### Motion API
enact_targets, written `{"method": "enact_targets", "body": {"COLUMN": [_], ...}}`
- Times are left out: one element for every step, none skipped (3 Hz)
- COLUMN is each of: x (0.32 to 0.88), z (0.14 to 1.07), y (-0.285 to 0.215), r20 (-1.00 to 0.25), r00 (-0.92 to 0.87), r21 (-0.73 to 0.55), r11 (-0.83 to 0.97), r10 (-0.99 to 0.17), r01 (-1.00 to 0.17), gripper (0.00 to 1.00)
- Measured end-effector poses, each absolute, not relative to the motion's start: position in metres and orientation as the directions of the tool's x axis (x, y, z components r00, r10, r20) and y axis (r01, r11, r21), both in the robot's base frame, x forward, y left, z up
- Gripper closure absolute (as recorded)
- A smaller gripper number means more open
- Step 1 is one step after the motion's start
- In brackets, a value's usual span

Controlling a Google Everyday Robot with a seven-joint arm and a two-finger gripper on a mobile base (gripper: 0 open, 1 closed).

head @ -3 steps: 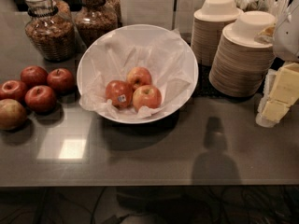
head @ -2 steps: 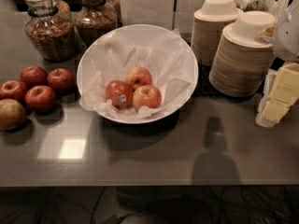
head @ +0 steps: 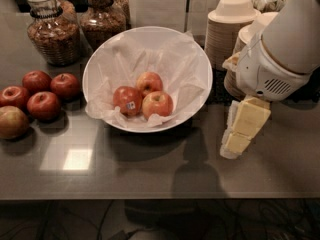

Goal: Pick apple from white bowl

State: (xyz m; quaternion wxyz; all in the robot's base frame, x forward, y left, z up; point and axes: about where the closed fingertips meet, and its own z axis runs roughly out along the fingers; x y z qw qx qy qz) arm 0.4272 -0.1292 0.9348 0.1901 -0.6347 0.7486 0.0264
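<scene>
The white bowl, wide and lined with crinkled white paper, stands at the middle of the dark counter. It holds three apples. The apple, red-orange with a pale yellow patch around its stem, lies at the front right of the group. A darker red apple with a sticker touches it on the left, and a third apple lies behind them. My gripper, with yellow pads, hangs from the white arm to the right of the bowl, outside its rim, low over the counter and holding nothing.
Several dark red apples lie on the counter left of the bowl. Two glass jars stand at the back left. Stacks of beige paper bowls stand at the back right, partly behind the arm.
The arm and gripper have moved left and toward the front, from the right edge to just beside the bowl. The apples and bowl have not moved.
</scene>
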Motion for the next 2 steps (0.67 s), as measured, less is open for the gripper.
{"method": "enact_targets", "body": {"x": [0.43, 0.4299], "z": [0.9346, 0.9354], "y": [-0.0817, -0.0796], "r20": [-0.379, -0.382], "r00": [-0.042, -0.039], "r21": [-0.204, -0.206], "r11": [0.128, 0.126], "r10": [-0.925, -0.923], "r01": [-0.971, -0.97], "gripper": [0.0, 0.0]}}
